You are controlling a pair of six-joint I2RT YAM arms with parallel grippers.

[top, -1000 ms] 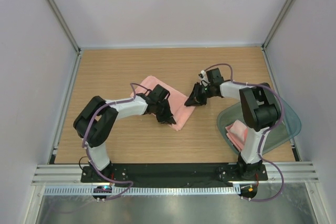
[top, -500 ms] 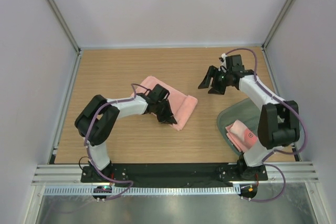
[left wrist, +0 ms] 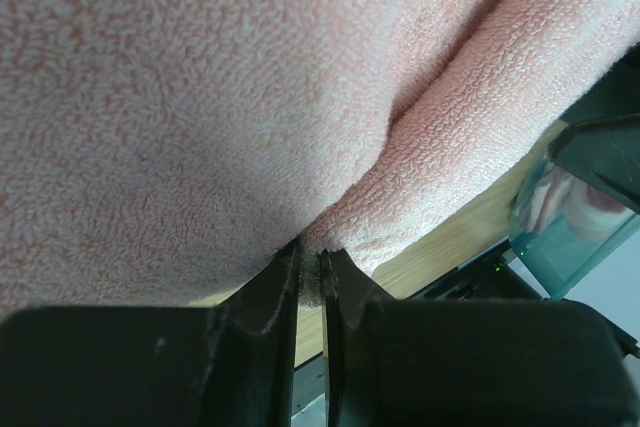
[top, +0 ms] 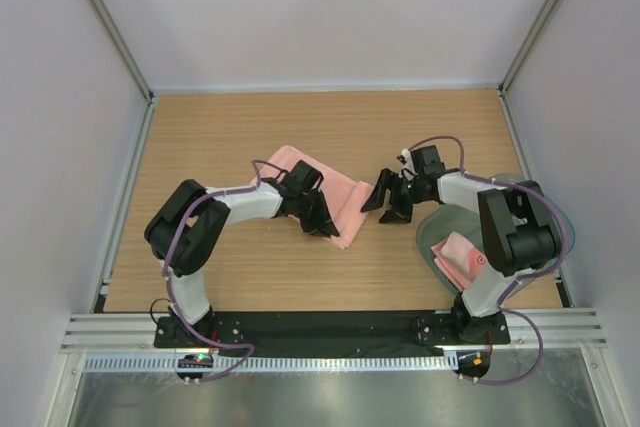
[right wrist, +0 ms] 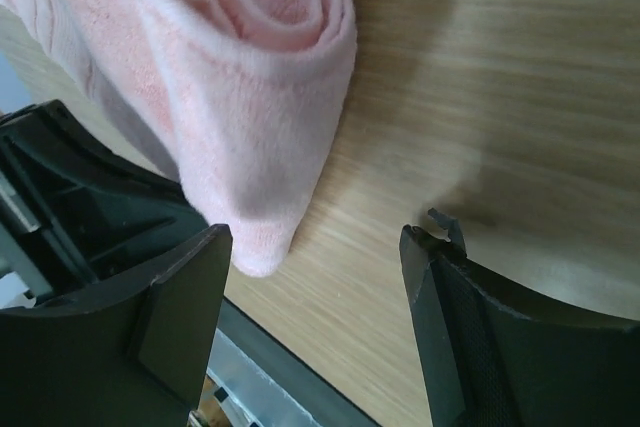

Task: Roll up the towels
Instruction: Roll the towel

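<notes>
A pink towel [top: 345, 197] lies mid-table, its right edge rolled into a loose roll [right wrist: 260, 77]. My left gripper [top: 322, 227] sits at the towel's near corner; in the left wrist view the jaws [left wrist: 310, 272] stand nearly together with a fold of the towel [left wrist: 200, 97] pinched between them. My right gripper [top: 385, 199] hangs open just right of the roll's end. In the right wrist view the right gripper [right wrist: 315, 242] has bare wood between its fingers, and the roll's end lies beside its left finger [right wrist: 185, 317]. A second pink towel [top: 458, 252] lies folded in a tray.
The translucent grey-green tray [top: 428, 227] sits at the near right beside the right arm's base, also glimpsed as the tray [left wrist: 560, 232] in the left wrist view. White walls enclose the wooden table [top: 250, 127] on three sides. A black rail runs along the near edge.
My right gripper opened, let go of the towel's right end, swung up toward the back right, then came back down beside the roll. The left gripper stayed on the towel's near corner.
</notes>
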